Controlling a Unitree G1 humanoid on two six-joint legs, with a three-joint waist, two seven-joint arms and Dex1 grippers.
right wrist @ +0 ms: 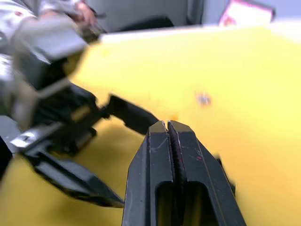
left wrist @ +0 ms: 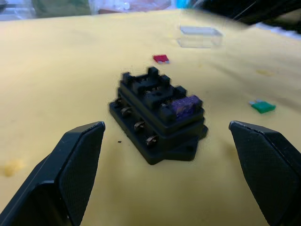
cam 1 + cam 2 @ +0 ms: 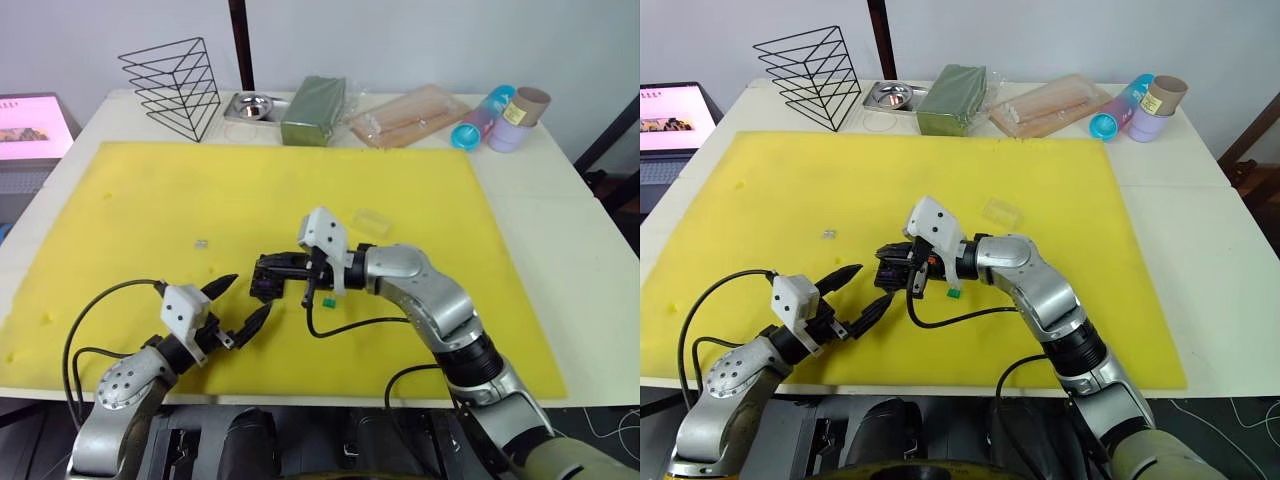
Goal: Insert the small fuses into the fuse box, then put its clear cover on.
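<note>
Yellow foam mat (image 3: 150, 200) covers the white table (image 3: 560, 200), clutter along the far edge well clear of the work. Right arm reaches across the mat's middle; right gripper (image 1: 170, 129) has its fingers pressed flat together with nothing seen between them, nearly level just over the fuse box (image 2: 157, 115). Left gripper (image 3: 243, 302) sits near the front edge, fingers spread wide, aimed at the box from the robot's side and not touching it. Box sits mid-mat, purple fuse (image 2: 182, 106) already seated in a near corner slot, other slots look empty. Clear cover (image 3: 372, 219) lies well to the right of the box and further back. Green fuse (image 3: 327, 302) loose on the mat just right of the box, red fuse (image 2: 161, 58) between box and cover, pale fuse (image 3: 201, 243) well off to the left. Right gripper isn't touching the seated fuse; best to brace the box with the left fingers, push straight down, then take the green one next.
</note>
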